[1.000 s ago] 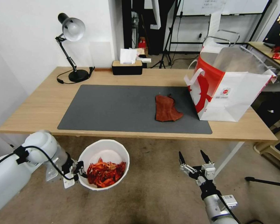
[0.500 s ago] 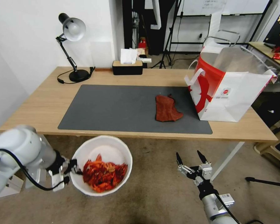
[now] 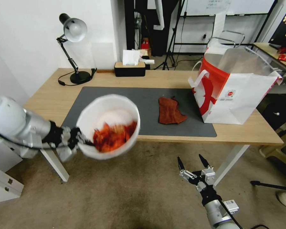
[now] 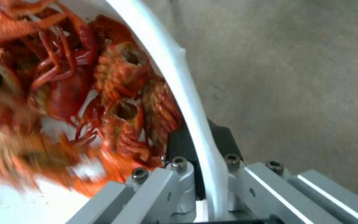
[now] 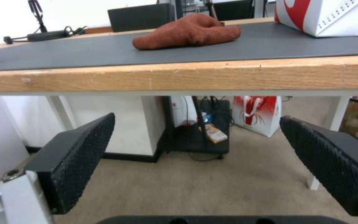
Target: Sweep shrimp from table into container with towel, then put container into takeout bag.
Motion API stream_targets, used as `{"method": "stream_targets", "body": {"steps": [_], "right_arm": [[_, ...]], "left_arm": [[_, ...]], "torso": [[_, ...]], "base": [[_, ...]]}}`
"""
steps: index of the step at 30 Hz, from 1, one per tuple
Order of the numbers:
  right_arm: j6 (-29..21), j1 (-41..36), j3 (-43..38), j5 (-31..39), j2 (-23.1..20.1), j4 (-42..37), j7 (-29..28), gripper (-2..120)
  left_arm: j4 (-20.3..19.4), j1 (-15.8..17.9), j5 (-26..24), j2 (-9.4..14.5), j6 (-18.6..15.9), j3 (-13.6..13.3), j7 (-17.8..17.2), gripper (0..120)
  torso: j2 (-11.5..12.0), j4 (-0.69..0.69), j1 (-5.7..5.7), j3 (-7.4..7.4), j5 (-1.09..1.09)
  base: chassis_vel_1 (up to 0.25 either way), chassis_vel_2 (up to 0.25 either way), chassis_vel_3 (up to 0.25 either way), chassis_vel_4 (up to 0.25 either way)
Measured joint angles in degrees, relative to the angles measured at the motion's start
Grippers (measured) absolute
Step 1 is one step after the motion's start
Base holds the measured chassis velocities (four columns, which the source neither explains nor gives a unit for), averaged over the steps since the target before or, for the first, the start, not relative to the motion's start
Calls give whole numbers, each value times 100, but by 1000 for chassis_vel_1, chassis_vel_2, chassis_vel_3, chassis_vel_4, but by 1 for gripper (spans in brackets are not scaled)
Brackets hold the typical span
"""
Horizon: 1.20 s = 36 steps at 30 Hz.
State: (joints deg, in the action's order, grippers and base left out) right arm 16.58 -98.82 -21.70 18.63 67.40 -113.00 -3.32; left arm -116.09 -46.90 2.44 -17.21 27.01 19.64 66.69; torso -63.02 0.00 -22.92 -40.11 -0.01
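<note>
Shrimp [image 3: 115, 137] fill the lower side of the container [image 3: 108, 125], a white bowl held in the air at the table's [image 3: 47, 105] front edge, left of centre and tipped toward the camera. The left gripper [image 3: 78, 141] is clamped on the bowl's rim; in the left wrist view one finger sits inside the wall among the shrimp and one outside. The towel [image 3: 170, 110] lies crumpled on the grey mat [image 3: 117, 101], right of centre, just beside the takeout bag [image 3: 235, 86], which stands open and upright near the table's right end. The right gripper [image 3: 194, 162] hangs below the front edge, over the floor, its jaws spread wide and holding nothing.
</note>
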Motion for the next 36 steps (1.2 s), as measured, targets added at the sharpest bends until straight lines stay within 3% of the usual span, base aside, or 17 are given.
{"method": "stream_targets", "body": {"steps": [5, 7, 8, 14, 15, 17, 19, 20, 21, 24, 27, 28, 30, 31, 32, 35, 36], "right_arm": [[1, -34, -9, -91, 46, -2, -12, 100], [1, -50, -12, -159, 98, -12, -22, 100], [1, -50, -12, -159, 98, -12, -22, 100], [2, -127, -44, -294, 203, -45, -30, 100], [2, -127, -44, -294, 203, -45, -30, 100], [7, -157, -73, -322, 237, -53, -30, 100], [7, -165, -81, -326, 243, -55, -30, 100], [11, -190, -108, -345, 276, -69, -30, 100], [11, -190, -108, -345, 276, -69, -30, 100], [28, -227, -136, -389, 328, -70, -29, 100], [55, -261, -181, -459, 429, -69, -29, 100], [55, -261, -181, -459, 429, -69, -29, 100], [70, -304, -204, -515, 510, -86, -28, 100], [75, -331, -218, -538, 543, -103, -27, 100], [75, -331, -218, -538, 543, -103, -27, 100], [94, -385, -263, -589, 619, -131, -25, 100], [94, -385, -263, -589, 619, -131, -25, 100]], "left_arm": [[309, 278, -150, -173, -29, -321, -60, 0], [530, 787, -90, -394, -18, -736, -28, 0], [530, 787, -90, -394, -18, -736, -28, 0], [1033, 2189, 95, -1007, 36, -2016, 63, 0], [1033, 2189, 95, -1007, 36, -2016, 63, 0], [1375, 2791, 116, -1338, 35, -2622, 67, 0], [1450, 2908, 125, -1411, 35, -2725, 67, 0], [1765, 3302, 178, -1708, 41, -3072, 69, 0], [1765, 3302, 178, -1708, 41, -3072, 69, 0], [2260, 3868, 260, -2110, 76, -3447, 83, 0], [2977, 4563, 304, -2750, 119, -3941, 60, 0], [2977, 4563, 304, -2750, 119, -3941, 60, 0], [3458, 4963, 308, -3275, 169, -4246, -18, 0], [3731, 5145, 321, -3544, 225, -4343, -30, 0], [3731, 5145, 321, -3544, 225, -4343, -30, 0], [4511, 5555, 464, -4253, 419, -4441, -43, 0], [4511, 5555, 464, -4253, 419, -4441, -43, 0]], "torso": [[0, 0, 0, 0, 1], [0, 1, 0, 0, 0], [0, 1, 0, 0, 0], [0, -1, 0, 0, 4], [0, -1, 0, 0, 4], [0, -1, 0, 0, -1], [0, 0, 0, 0, 2], [0, 1, 0, -1, 0], [0, 1, 0, -1, 0], [0, 0, 0, 0, 4], [1, 0, -1, -1, 2], [1, 0, -1, -1, 2], [1, -1, 0, -1, 4], [1, -3, -1, -1, 0], [1, -3, -1, -1, 0], [1, -3, -1, -1, 4], [1, -3, -1, -1, 4]], "base": [[0, 0, 0, 0], [0, 0, 0, 0], [0, 0, 0, 0], [0, 0, 0, 0], [0, 0, 0, 0], [0, 0, 0, 0], [0, 0, 0, 0], [0, 0, 0, 0], [0, 0, 0, 0], [0, 0, 0, 0], [0, 0, 0, 0], [0, 0, 0, 0], [0, 0, 0, 0], [0, 0, 0, 0], [0, 0, 0, 0], [0, 0, 0, 0], [0, 0, 0, 0]]}}
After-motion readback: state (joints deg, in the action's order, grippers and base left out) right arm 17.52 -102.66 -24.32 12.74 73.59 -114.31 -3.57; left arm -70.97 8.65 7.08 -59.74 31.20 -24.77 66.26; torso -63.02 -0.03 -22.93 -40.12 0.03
